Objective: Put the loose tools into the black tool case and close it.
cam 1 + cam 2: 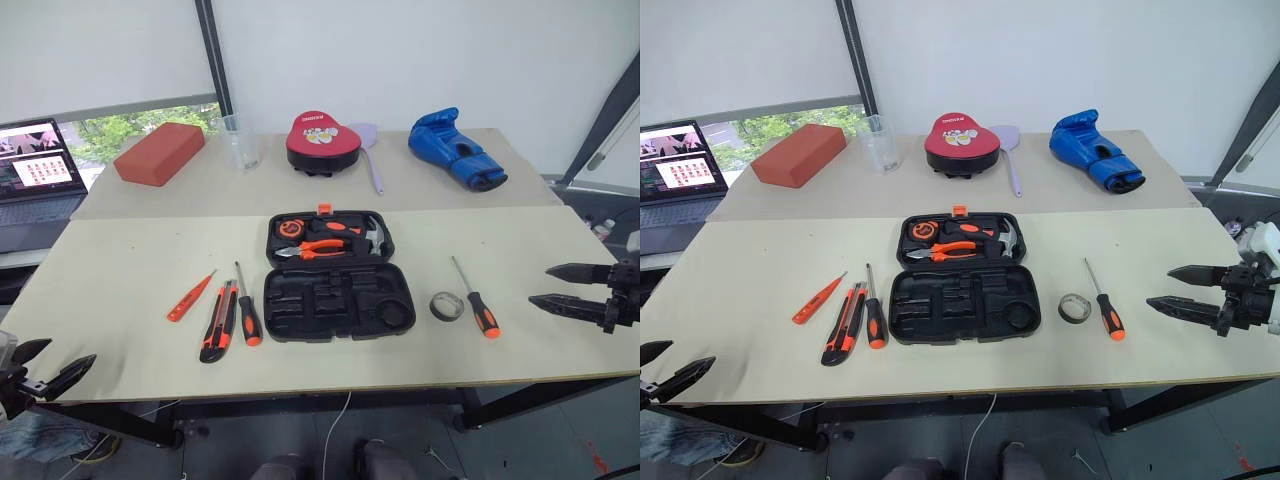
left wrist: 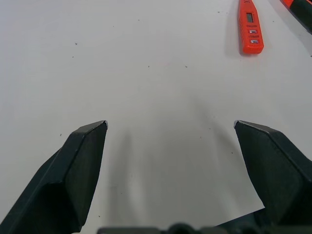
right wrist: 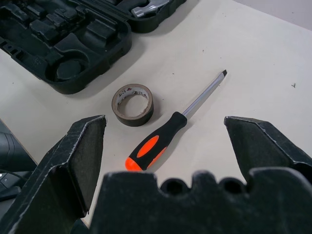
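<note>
**Black tool case open at mid-table, loose tools on both sides of it**

Black plastic tool case point(image 1: 338, 276), flat and rectangular, lies open in the middle of your pale wooden table point(image 1: 120, 300). Its far half, with the orange latch, holds orange-handled pliers point(image 1: 322, 248), a hammer point(image 1: 372, 238) and a tape measure point(image 1: 291, 229). Its near half shows empty moulded slots.

Behind it, on the far table, you see a red brick-shaped block point(image 1: 158, 153), a blue boxing glove point(image 1: 455, 150), a red padded mitt point(image 1: 324, 141), a clear plastic cup point(image 1: 239, 140) and a pale spatula point(image 1: 370, 150). An open laptop point(image 1: 35, 180) sits off to the left.

Left of the case, three tools lie side by side, near one another: a screwdriver with a black-and-orange handle point(image 1: 247, 310) closest to the case, then the black-and-orange utility knife point(image 1: 219, 323), then the slim orange tester screwdriver point(image 1: 190, 296) furthest out. Right of the case, you find the small dark tape roll point(image 1: 447, 306) and just beyond it the second black-and-orange screwdriver point(image 1: 477, 301), the two apart.

Your left gripper point(image 1: 52, 368) hangs at the near left table edge, fingers spread and empty. Your right gripper point(image 1: 563, 286) hovers at the right edge, fingers spread, gripping nothing, pointed toward the second screwdriver and the tape roll.
</note>
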